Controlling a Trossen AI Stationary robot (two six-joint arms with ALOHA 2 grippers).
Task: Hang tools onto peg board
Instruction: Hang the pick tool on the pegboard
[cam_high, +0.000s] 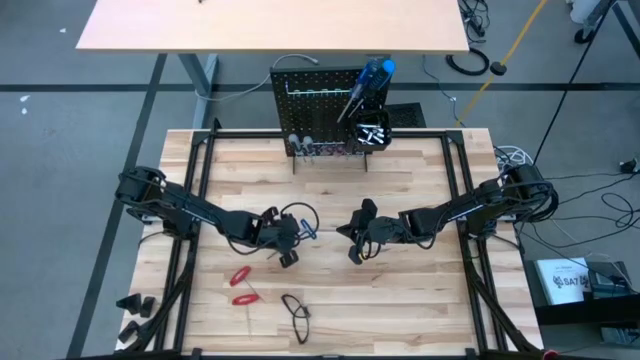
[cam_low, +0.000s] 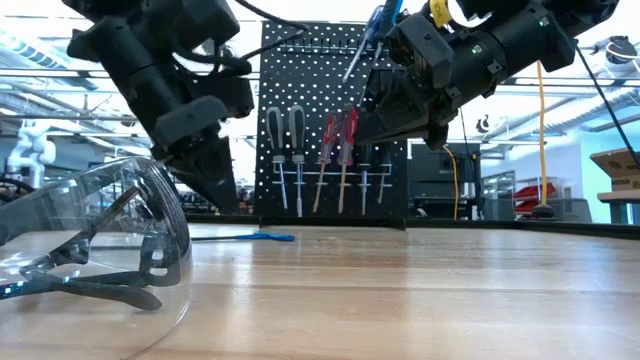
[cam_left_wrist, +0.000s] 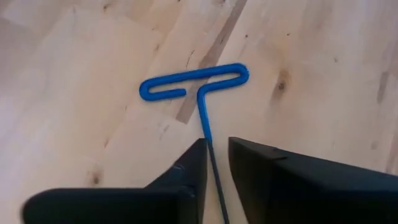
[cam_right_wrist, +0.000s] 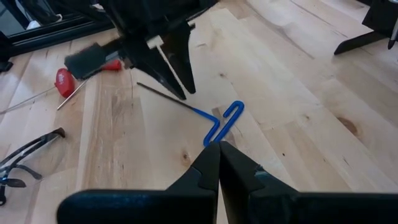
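- Blue T-handle hex key (cam_left_wrist: 198, 84) lay flat on table (cam_high: 420, 290) at centre of high view; handle toward right gripper (cam_right_wrist: 217, 149), thin shaft running back between left gripper (cam_left_wrist: 214, 155) fingers.
- Left fingers slightly parted around shaft, nearer; grip uncertain.
- Right fingers pressed together, empty, raised well above table, clear to the right of handle.
- Peg board (cam_high: 310, 100) at top centre, well apart.
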